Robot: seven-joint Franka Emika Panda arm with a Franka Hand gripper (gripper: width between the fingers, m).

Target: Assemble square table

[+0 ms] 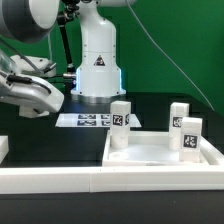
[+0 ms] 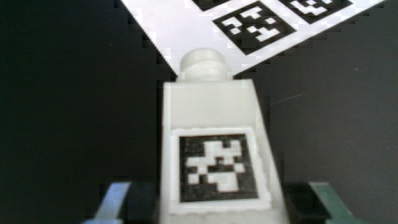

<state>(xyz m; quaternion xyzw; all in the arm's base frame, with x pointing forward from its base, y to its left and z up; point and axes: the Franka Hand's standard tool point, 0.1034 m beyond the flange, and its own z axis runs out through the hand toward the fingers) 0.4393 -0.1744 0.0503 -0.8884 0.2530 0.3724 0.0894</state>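
From my wrist view, the gripper (image 2: pixel 217 200) is partly closed, fingers (image 2: pixel 118 203) bracketing a leg block (image 2: pixel 214 140), presumably for carrying; actual contact I can't confirm. Beyond lies the marker board (image 2: pixel 267 25). The tabletop (image 1: pixel 160 152) waits by the front rail, three legs already upright.

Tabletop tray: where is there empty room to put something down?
The tabletop is bare in the middle, between its rim and three upright legs. The black table is free too, between the marker board and the front white rail. It's crowded at the tabletop's far corners, where the legs stand.
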